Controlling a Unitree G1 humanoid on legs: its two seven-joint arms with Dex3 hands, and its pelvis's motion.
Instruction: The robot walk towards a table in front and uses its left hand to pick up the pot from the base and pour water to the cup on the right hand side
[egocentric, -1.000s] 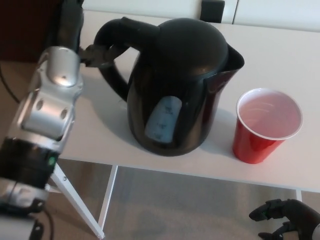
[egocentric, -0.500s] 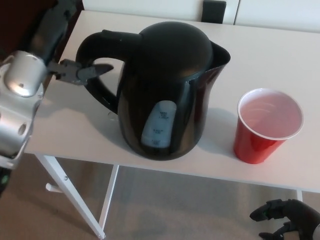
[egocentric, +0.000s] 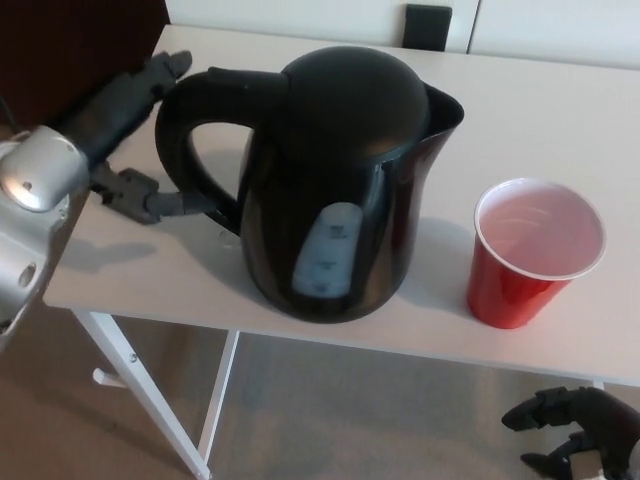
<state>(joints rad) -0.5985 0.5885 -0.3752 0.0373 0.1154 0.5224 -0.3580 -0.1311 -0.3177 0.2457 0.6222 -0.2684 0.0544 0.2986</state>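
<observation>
Glossy black plastic electric kettle pot stands upright near the front edge of the white tabletop, its loop handle toward the left edge and its spout toward the red plastic cup just beside it on the right. The black left hand is at the handle, fingers spread, one above and one beneath, gripping nothing. The right hand hangs below the front edge, fingers loosely apart, empty.

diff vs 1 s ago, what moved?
The left hand backed out of the kettle handle loop to its left side, fingers now spread around the handle, no grip yet. Kettle looks slightly shifted. Red cup and right hand unchanged.
</observation>
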